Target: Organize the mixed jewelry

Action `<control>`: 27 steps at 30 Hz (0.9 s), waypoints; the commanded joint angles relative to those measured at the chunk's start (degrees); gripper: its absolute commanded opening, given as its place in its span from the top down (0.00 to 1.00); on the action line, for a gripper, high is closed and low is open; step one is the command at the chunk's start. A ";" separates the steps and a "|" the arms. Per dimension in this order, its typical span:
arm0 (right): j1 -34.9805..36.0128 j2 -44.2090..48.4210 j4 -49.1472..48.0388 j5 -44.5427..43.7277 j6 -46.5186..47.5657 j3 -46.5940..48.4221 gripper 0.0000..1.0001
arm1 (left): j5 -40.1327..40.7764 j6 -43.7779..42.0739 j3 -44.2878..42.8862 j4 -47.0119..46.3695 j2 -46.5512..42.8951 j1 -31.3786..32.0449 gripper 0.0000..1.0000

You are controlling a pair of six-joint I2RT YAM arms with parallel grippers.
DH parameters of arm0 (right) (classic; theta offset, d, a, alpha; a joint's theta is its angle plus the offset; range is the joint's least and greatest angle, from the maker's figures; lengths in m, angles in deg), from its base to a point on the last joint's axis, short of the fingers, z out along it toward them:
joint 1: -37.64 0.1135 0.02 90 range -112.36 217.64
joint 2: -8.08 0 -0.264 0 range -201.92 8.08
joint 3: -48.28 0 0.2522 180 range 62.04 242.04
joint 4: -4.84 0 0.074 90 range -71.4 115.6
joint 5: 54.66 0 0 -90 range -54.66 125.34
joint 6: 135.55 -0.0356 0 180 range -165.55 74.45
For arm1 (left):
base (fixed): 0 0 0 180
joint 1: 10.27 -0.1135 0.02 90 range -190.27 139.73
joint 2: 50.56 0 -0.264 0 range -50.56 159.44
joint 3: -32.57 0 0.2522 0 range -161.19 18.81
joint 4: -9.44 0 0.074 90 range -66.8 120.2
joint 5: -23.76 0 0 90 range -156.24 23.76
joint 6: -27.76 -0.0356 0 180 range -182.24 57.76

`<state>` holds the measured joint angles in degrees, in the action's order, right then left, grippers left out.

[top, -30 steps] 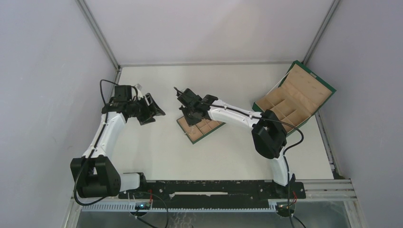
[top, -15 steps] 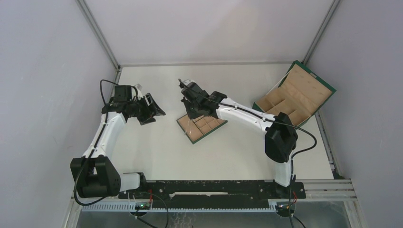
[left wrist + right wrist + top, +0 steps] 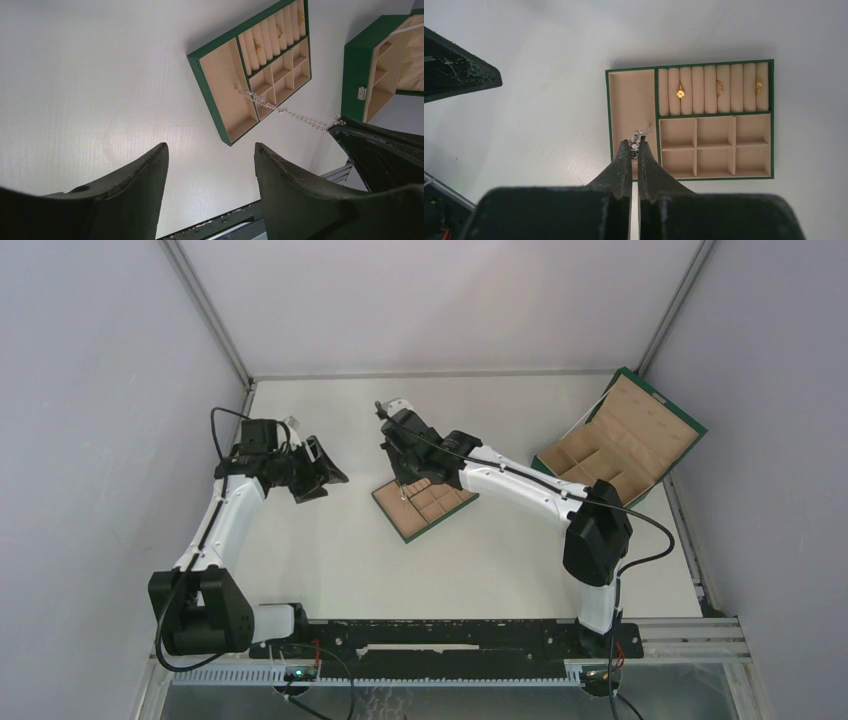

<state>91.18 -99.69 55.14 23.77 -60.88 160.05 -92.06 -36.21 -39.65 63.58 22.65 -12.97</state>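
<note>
while my right end effector (image 3: 634,146) pinches the chain (image 3: 292,114) above the tray (image 3: 607,120), my left end effector (image 3: 210,150) hangs with jaws apart.

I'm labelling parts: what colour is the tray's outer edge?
Dark green; the tray is tan inside. The right wrist view shows it best.

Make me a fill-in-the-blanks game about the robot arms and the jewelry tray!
1. The right gripper is shut on a silvery ____ dangling over the tan tray.
2. Its ring rolls hold ____ gold pieces.
3. The left gripper has its jaws ____ and holds nothing.
Missing words: chain; three; open.
</note>
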 commanded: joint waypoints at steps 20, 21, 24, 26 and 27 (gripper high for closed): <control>1.06 -4.23 -1.80 2.10 1.34 1.04 1.00 | -0.72 0.46 0.35 -1.51 -0.60 -0.48 0.32; 1.12 -4.56 -2.14 2.40 1.27 0.45 1.00 | -0.71 0.44 0.44 -1.53 -0.68 -0.51 0.32; 1.26 -5.45 -2.54 3.07 0.93 -0.66 0.98 | -0.73 0.48 0.70 -1.53 -0.83 -0.54 0.32; 1.35 -5.97 -2.68 3.35 0.28 -1.14 0.97 | -0.73 0.54 0.84 -1.48 -1.04 -0.50 0.32; 1.31 -6.15 -2.91 3.58 0.30 -1.42 0.95 | -0.77 0.56 0.88 -1.57 -1.12 -0.52 0.32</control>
<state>91.86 -105.24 54.72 26.37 -60.03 159.31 -92.04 -36.17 -39.63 63.56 23.06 -12.97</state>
